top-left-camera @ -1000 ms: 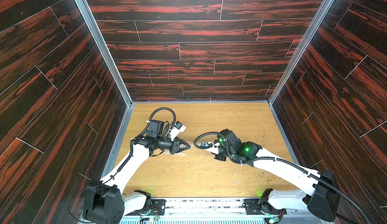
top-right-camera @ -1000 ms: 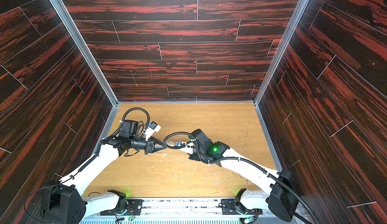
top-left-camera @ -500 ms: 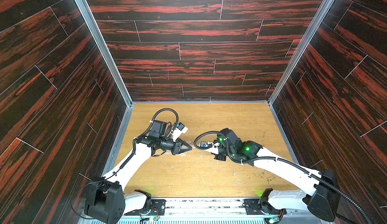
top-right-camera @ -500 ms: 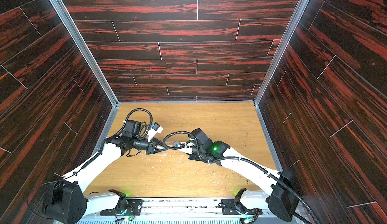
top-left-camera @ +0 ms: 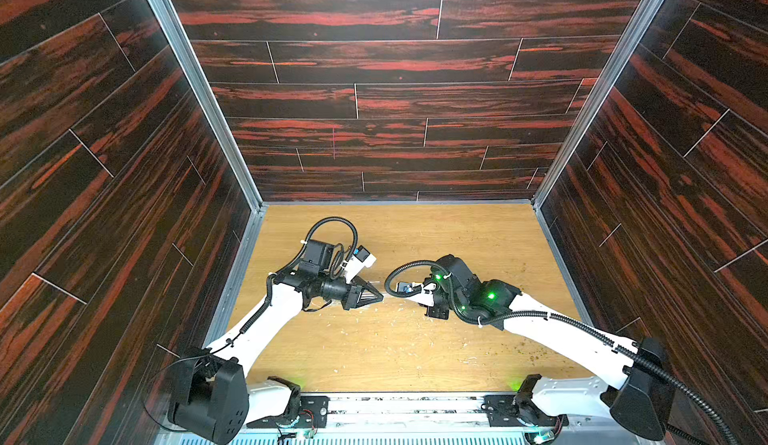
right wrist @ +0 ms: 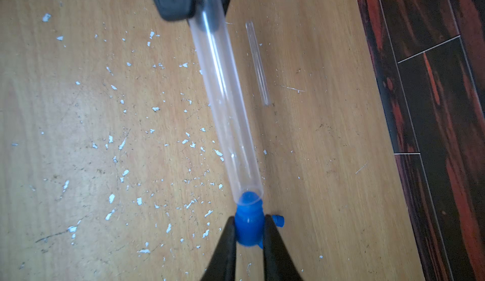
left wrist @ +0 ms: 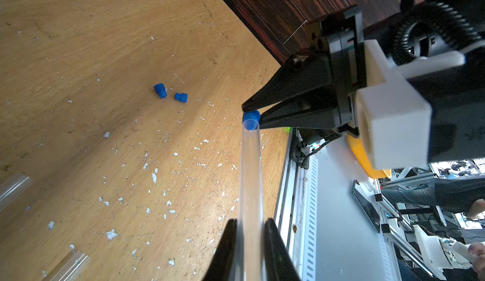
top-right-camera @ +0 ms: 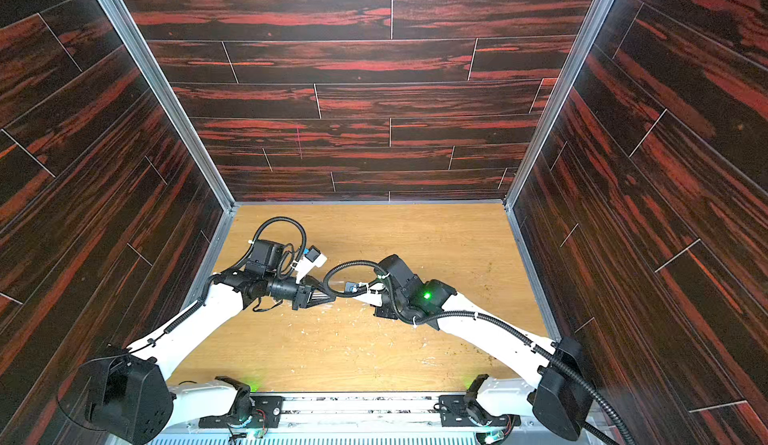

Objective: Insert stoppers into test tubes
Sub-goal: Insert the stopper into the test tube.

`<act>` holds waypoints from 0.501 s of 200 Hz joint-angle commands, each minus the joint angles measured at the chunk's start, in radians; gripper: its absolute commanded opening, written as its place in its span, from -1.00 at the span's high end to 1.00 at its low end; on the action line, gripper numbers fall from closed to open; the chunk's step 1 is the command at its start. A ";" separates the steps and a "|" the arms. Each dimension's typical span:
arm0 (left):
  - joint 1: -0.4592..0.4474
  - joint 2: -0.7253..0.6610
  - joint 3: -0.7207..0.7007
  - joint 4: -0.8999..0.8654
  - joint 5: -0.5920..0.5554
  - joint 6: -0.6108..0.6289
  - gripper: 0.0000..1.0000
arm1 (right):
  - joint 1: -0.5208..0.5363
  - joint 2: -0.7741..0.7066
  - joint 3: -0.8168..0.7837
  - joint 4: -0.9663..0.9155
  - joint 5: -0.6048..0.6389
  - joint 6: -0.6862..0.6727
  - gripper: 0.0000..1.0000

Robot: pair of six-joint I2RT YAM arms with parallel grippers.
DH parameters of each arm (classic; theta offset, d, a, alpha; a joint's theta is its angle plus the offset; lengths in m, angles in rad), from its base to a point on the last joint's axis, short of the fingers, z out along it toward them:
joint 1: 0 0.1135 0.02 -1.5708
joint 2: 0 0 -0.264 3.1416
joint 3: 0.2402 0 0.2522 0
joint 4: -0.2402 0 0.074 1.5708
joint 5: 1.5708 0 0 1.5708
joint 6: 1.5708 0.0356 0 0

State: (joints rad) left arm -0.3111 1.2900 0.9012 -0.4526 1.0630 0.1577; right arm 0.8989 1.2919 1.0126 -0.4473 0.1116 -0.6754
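My left gripper point(left wrist: 249, 223) is shut on a clear test tube point(left wrist: 250, 177), which sticks out ahead of its fingers. My right gripper point(right wrist: 248, 220) is shut on a blue stopper point(right wrist: 248, 227); the stopper's tip sits inside the tube's open mouth point(right wrist: 249, 195). In both top views the two grippers meet nose to nose at mid-table, left gripper point(top-left-camera: 376, 296) facing the right wrist point(top-left-camera: 419, 291). Two loose stoppers point(left wrist: 160, 90) point(left wrist: 181, 97) lie on the wood. Another test tube point(right wrist: 258, 64) lies flat nearby.
White flecks of debris litter the wooden table point(top-left-camera: 395, 351). Ends of two clear tubes point(left wrist: 13, 187) point(left wrist: 68, 264) show at the left wrist view's edge. Dark panelled walls enclose three sides; a metal rail point(top-left-camera: 415, 405) runs along the front edge.
My left arm has shifted slightly toward the right gripper, bringing the tube's mouth up to the stopper. The right arm has stayed still. Both grips are unchanged.
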 commanded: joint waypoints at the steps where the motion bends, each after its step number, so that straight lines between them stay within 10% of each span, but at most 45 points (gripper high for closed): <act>1: -0.007 -0.002 0.010 -0.019 0.023 0.036 0.81 | 0.011 -0.011 0.007 -0.004 -0.033 -0.024 0.61; 100: -0.026 0.011 0.010 -0.004 0.028 0.027 0.81 | 0.023 -0.009 0.014 0.001 -0.049 -0.025 0.61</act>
State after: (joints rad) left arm -0.3271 1.2995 0.9012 -0.4557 1.0626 0.1604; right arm 0.9062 1.2919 1.0126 -0.4519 0.1051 -0.6823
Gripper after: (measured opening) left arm 0.170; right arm 0.196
